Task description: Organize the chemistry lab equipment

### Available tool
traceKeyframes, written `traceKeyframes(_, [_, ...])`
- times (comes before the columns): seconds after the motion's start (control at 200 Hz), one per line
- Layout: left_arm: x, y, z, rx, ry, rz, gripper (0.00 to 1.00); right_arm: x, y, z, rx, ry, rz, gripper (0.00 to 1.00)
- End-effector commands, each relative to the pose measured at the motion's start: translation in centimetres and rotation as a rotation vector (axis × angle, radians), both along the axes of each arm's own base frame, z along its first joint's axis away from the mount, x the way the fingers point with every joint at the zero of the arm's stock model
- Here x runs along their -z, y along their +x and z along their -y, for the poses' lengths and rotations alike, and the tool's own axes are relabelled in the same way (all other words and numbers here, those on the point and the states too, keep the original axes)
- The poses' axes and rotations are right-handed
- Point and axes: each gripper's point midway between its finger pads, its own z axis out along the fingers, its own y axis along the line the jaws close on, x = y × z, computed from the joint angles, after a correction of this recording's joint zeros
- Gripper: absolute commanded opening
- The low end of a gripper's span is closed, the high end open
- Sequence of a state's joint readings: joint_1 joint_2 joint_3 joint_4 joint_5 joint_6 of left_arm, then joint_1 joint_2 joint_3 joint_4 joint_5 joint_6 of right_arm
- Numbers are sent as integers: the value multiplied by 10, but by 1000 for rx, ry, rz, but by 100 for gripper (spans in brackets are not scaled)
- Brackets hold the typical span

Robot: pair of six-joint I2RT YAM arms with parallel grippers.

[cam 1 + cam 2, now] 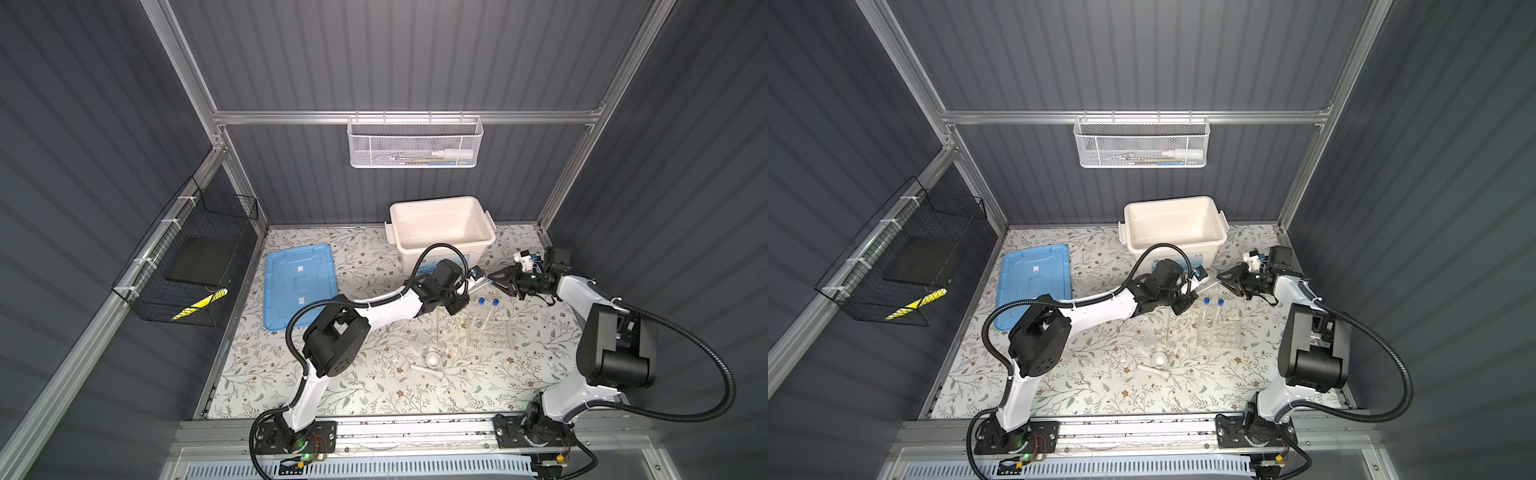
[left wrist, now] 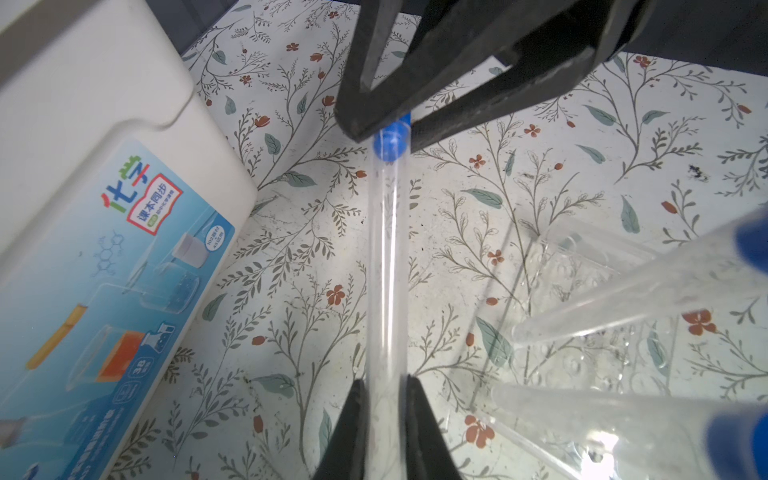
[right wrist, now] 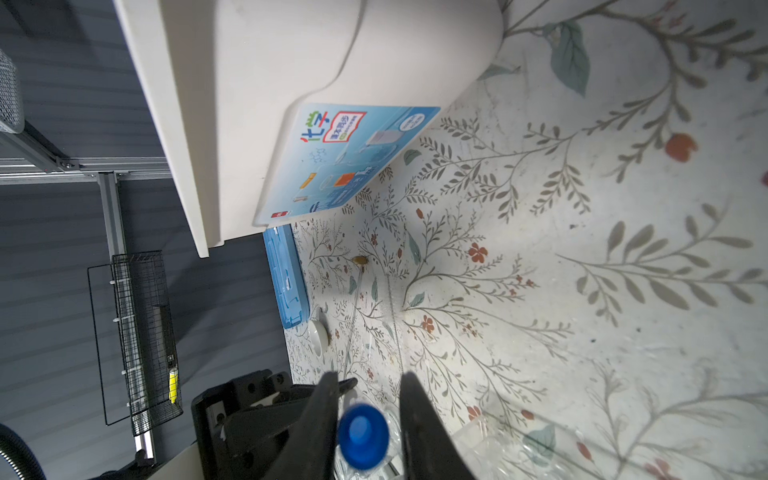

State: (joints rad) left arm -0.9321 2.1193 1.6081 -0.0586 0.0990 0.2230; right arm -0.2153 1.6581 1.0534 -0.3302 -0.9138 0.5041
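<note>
Aloft, slim clear tube (blue-capped), left claw clamped

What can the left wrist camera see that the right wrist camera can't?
Only the left wrist view: the whole clear length of the held test tube and two more blue-capped tubes. Only the right wrist view: the blue lid, a small white bowl and the black wire basket. Both: the labelled white tub, the held tube's blue cap and the flowery table.
</note>
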Motion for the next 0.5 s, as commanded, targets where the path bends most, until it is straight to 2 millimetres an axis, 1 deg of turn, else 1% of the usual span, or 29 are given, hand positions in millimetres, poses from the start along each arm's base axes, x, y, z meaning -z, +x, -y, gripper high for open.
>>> traceKeyframes(0.0, [15,-1,-3,16,22,-16,15,-7,1,-2,-19,0,20,25])
traceKeyframes(0.145, [15,0,-3,7,21,-22,17,-10,-1,-1,-10,-22,34,21])
traceKeyframes(0.265, [14,1,-3,-1,19,-23,19,-18,0,1,10,-33,64,18])
traceKeyframes(0.355, [12,3,-4,-17,18,-20,22,-24,0,2,20,-34,80,16])
traceKeyframes(0.39, [12,4,-5,-28,19,-18,25,-25,-1,2,23,-37,82,16])
traceKeyframes(0.445, [10,8,-7,-56,18,-12,35,-27,-1,3,33,-50,87,15])
traceKeyframes(0.495, [8,12,-10,-86,18,-6,42,-28,-2,7,48,-75,90,14])
